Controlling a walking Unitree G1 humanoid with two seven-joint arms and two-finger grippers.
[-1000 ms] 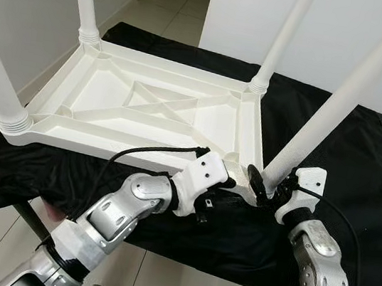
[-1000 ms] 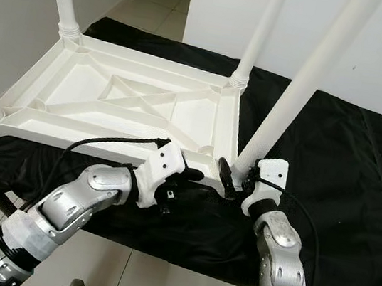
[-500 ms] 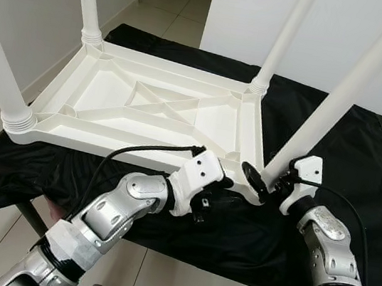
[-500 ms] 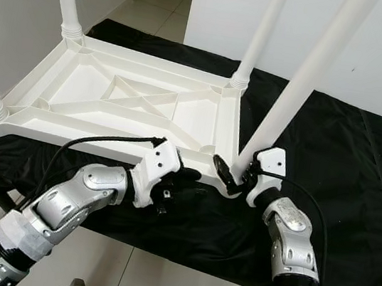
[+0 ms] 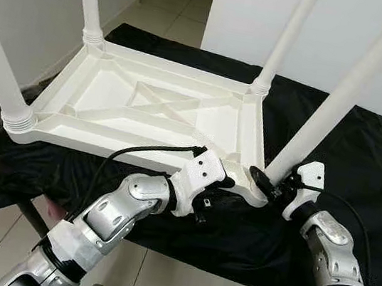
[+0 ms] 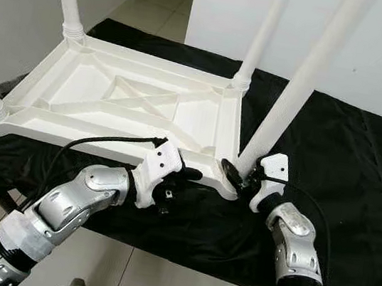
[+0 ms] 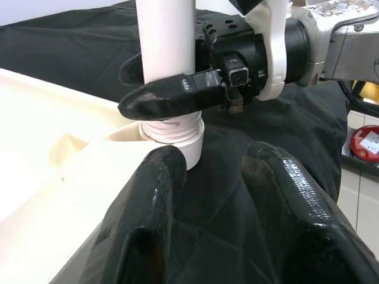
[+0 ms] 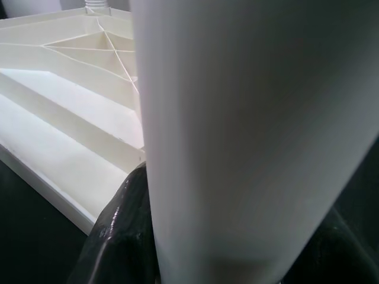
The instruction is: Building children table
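The white children's table (image 5: 159, 113) is lying upside down on a black cloth (image 5: 361, 161) spread over a stand, its four legs pointing up. The near right leg (image 5: 324, 120) is sitting in its corner socket, threads showing at the base. The right gripper (image 5: 269, 185) is clamping that leg just above the socket, one finger on each side. The left gripper (image 7: 207, 195) is hovering beside the same corner, its two fingers (image 7: 148, 201) spread a little with nothing between them, just over the tabletop's edge. Tiled floor (image 5: 175, 11) is showing beyond the table.
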